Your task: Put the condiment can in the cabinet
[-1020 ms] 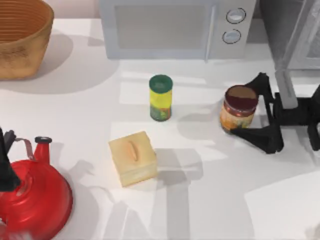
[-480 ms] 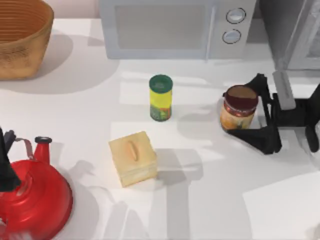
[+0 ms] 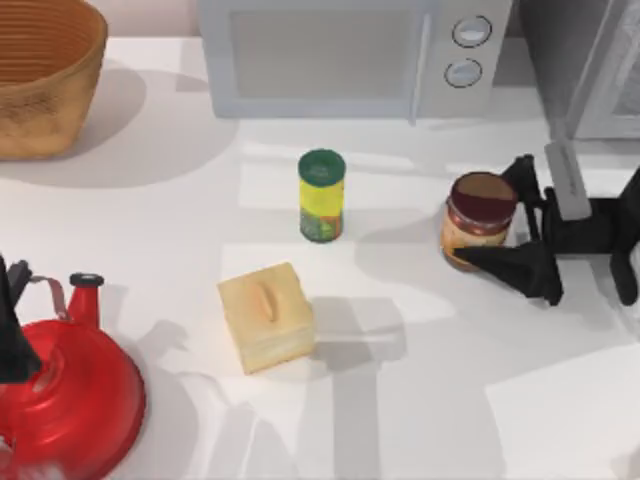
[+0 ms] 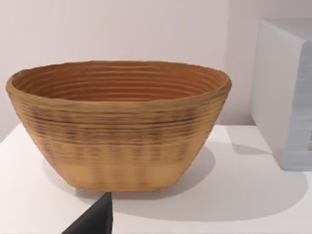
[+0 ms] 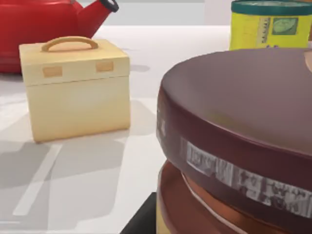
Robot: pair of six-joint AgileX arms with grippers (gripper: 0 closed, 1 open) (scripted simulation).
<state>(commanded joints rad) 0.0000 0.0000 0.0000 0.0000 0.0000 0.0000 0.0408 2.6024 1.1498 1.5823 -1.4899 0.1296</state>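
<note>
Two black fingers of the right hand (image 3: pixel 492 215) sit pinched against either side of the condiment can (image 3: pixel 479 219), which stands upright on the white bench (image 3: pixel 400 400) at its right side, just in front of the cabinet (image 3: pixel 590 60). Left of the can are a slim yellow can (image 3: pixel 321 195) and a cream box (image 3: pixel 265 316). Parked by the red kettle (image 3: pixel 70 400), the left hand (image 3: pixel 12 320) gives no clue to its grip.

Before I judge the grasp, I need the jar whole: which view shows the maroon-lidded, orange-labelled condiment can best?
The top view: the short round condiment can shows whole there, between the right gripper's black fingers. The right wrist view gives a close part of its maroon lid. The left wrist view faces a woven basket.
</note>
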